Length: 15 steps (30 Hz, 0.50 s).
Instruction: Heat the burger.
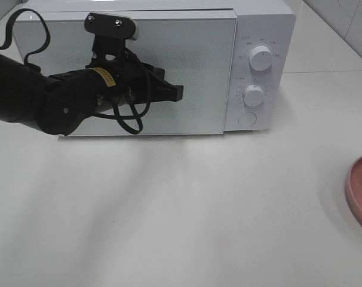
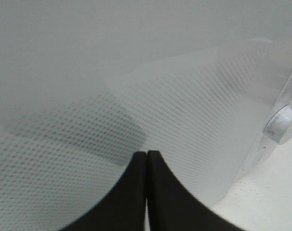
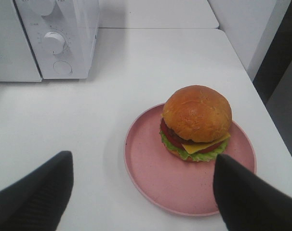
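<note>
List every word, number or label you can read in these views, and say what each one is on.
Nothing can be read.
Microwave control panel: small grey print around the upper dial and lower dial, too small and blurred to read.
Left arm: a yellow sticker, its marking illegible.
Burger and pink plate: no text.

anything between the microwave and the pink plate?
No. Right wrist view shows only bare white table between the microwave and the pink plate holding the burger.
</note>
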Available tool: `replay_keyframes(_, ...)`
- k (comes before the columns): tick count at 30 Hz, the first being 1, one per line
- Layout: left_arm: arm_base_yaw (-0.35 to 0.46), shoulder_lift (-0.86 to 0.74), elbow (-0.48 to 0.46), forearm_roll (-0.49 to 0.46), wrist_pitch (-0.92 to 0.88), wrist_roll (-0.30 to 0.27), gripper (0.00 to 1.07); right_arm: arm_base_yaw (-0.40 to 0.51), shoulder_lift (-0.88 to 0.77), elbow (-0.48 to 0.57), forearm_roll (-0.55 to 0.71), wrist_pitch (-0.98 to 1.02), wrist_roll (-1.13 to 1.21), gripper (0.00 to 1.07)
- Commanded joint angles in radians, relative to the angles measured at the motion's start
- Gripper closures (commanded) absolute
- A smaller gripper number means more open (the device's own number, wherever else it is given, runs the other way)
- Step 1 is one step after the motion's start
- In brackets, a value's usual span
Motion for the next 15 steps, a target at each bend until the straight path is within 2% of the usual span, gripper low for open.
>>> replay_keyframes(1,0.025,0.024,-0.081,-0.101,-0.110,0.001,1.07,-0.006,-0.028,0.002,-0.001,-0.007,-0.011,0.31)
replay_keyframes(4,0.020,0.043,-0.124,-0.105,-0.102,0.004,1.07,-0.006,-0.028,0.002,-0.001,-0.007,-0.011,0.31)
replay_keyframes(15,-0.044,0.029,-0.129,-0.102,0.006,0.008,1.07,-0.006,-0.028,0.002,-0.001,-0.007,-0.011,0.31)
